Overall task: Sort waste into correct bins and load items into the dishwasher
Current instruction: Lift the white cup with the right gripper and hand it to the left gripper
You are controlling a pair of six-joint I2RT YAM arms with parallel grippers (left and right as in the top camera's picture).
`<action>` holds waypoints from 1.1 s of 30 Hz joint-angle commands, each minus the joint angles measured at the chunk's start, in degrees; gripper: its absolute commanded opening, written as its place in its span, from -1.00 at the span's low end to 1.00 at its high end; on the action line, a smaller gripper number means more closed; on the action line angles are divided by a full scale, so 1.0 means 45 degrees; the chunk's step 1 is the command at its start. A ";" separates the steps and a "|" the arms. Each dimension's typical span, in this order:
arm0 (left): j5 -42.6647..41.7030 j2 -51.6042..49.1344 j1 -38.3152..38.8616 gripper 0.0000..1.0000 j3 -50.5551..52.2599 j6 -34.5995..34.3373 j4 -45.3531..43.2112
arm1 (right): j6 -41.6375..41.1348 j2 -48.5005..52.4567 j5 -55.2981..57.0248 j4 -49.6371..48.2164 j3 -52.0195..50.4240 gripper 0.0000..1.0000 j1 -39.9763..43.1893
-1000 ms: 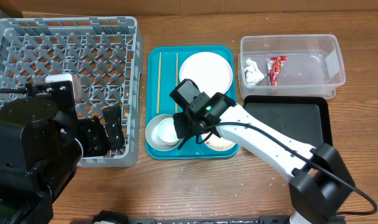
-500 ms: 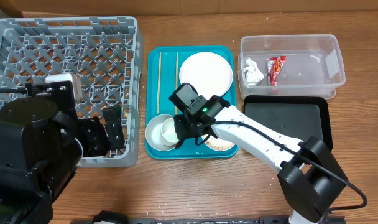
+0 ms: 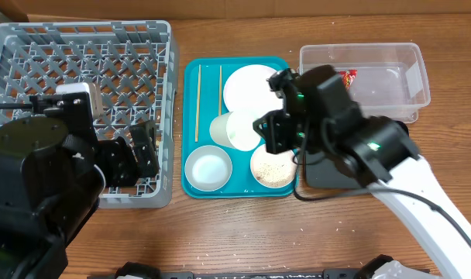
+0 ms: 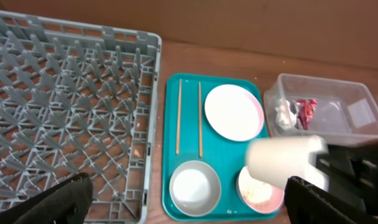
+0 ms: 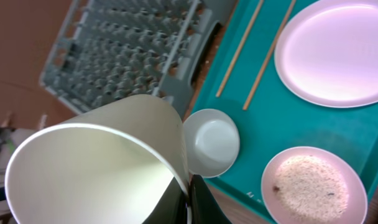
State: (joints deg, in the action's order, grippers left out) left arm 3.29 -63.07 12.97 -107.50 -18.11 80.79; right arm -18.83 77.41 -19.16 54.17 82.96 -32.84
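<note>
Wooden surface, teal tray [image 3: 187, 116] in the middle — and the small white cup [image 3: 234, 129] is no longer sitting in the pale grey bowl [image 3: 207, 167]: the right gripper [image 3: 260, 133] has lifted it clear, its fingers [image 5: 190, 200] pinching the cup's wall, and it hangs tilted above the tray. The bowl now lies empty beside the plate of rice grains [image 3: 273, 165]. So the cup looks ready to go across to the grey dish rack [image 3: 80, 62], over whose edge the left gripper [image 3: 133, 159] hovers with fingers spread. No writing I can read — the red wrapper [image 3: 345, 84] in the clear tub [image 3: 375, 77] is too small
</note>
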 commanded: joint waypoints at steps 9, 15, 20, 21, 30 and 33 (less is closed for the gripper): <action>-1.1424 -0.4192 -0.1622 0.82 0.0889 0.2953 0.0432 | 0.2341 -0.1467 -0.5459 0.0340 0.0238 -0.92 0.2356; -1.8127 -0.4580 -0.3725 0.94 0.0889 0.5425 0.0389 | 0.2594 -0.1472 -0.8427 -0.1044 0.0238 -0.92 0.2900; -2.0414 -0.4580 -0.3687 1.00 0.0889 0.5960 0.0423 | 0.1846 -0.1258 -0.9768 -0.3177 0.0238 -0.92 0.2875; -2.0866 -0.4580 -0.3560 1.00 0.0889 0.6047 0.0427 | 0.1729 -0.1166 -0.9777 -0.3371 0.0238 -0.92 0.2875; -2.0546 -0.4580 -0.1948 0.86 0.0889 0.5931 0.0476 | 0.0214 -0.0772 -1.0433 -0.5518 0.0233 -0.92 0.2871; -1.9982 -0.4580 -0.1496 0.62 0.0889 0.5931 0.0481 | 0.0165 -0.0665 -1.0433 -0.5498 0.0233 -0.92 0.2871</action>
State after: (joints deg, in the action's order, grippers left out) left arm -87.68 -84.14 4.69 -103.09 6.74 82.94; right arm -16.78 73.73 -65.06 29.67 82.98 -19.97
